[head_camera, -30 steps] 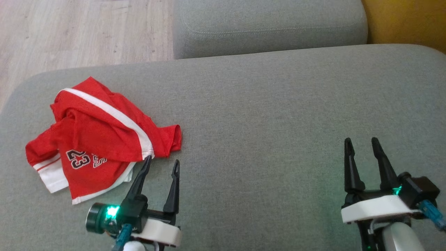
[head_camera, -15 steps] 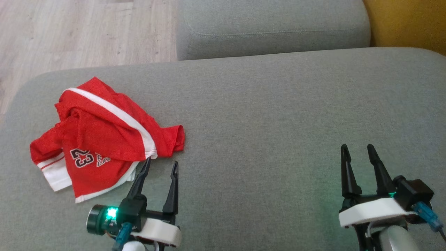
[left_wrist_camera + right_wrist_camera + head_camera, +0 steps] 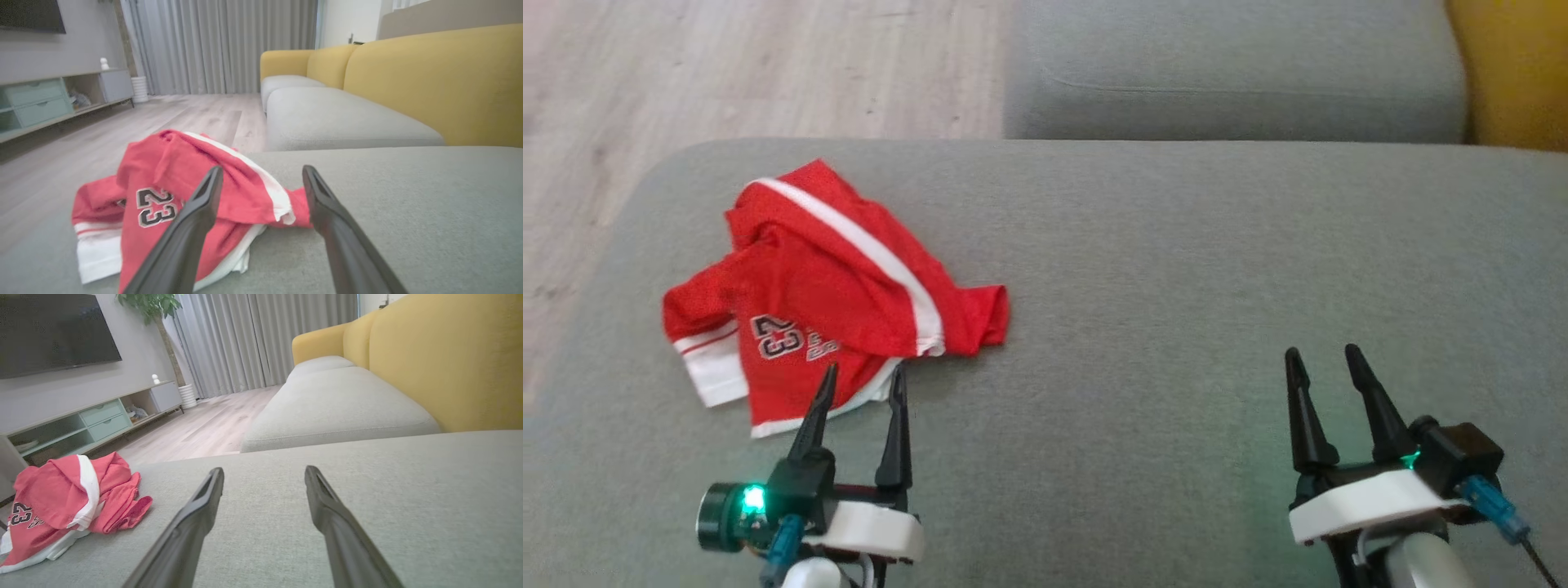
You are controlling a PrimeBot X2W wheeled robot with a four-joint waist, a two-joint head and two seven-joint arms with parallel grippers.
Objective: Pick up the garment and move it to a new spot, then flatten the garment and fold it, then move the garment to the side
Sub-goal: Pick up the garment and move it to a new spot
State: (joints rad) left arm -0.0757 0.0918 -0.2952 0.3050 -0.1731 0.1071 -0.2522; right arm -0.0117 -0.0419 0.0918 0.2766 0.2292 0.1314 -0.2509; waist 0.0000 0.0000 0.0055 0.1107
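The garment (image 3: 833, 310) is a red sports jersey with white trim and the number 23. It lies crumpled on the left part of the grey sofa seat (image 3: 1176, 286). My left gripper (image 3: 864, 371) is open at the garment's near edge, its left fingertip over the red cloth just past the white hem. In the left wrist view the garment (image 3: 163, 163) lies just beyond and left of the open left gripper (image 3: 262, 169). My right gripper (image 3: 1321, 353) is open over bare seat far to the right. The right wrist view has the right gripper (image 3: 263, 469) empty and the garment (image 3: 61, 494) at the far left.
A second grey seat cushion (image 3: 1233, 73) lies beyond the seat, with the yellow backrest (image 3: 1511, 73) at the right. Wood floor (image 3: 727, 65) runs past the seat's rounded left and far edges. A low TV cabinet (image 3: 81, 420) stands across the room.
The head camera has turned, sliding the whole picture to the right. Relative to the garment, my left gripper has moved left, so its fingers now front the hem. Both grippers stay open.
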